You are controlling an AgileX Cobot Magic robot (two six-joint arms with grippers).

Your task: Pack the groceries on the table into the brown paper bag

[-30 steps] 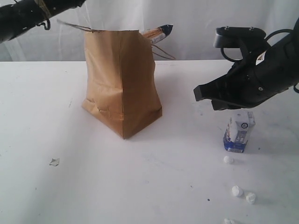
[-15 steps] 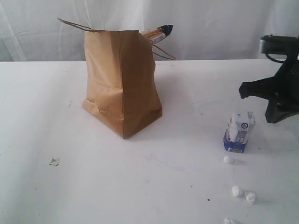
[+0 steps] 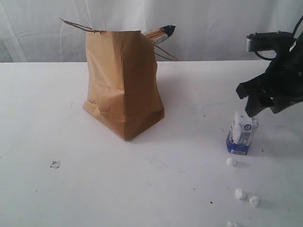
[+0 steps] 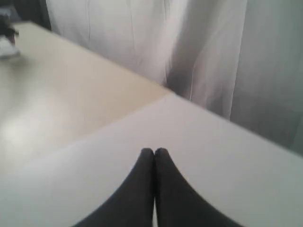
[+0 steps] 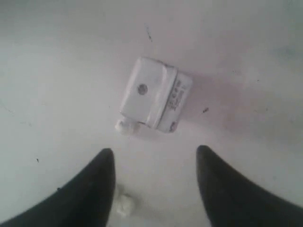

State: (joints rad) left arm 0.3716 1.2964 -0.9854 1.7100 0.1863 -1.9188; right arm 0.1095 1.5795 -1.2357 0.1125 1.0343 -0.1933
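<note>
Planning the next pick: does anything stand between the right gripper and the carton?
Nothing visible does. The right gripper hangs open above the white-blue carton; the small white lumps lie beside the carton, not on it.

Place: a robot test bench in a lab, not a home or a shop.
Backdrop: a white draped curtain (image 3: 213,28) closes off the far side, from 10 to 2 o'clock in the exterior view.
Surface: a plain white table (image 3: 142,189), scuffed and specked.
Machinery: a black robot arm (image 3: 279,80) at 3 o'clock.
Props: a brown paper bag (image 3: 123,80) toward 11 o'clock and a white-blue carton (image 3: 242,134) toward 4 o'clock.
</note>
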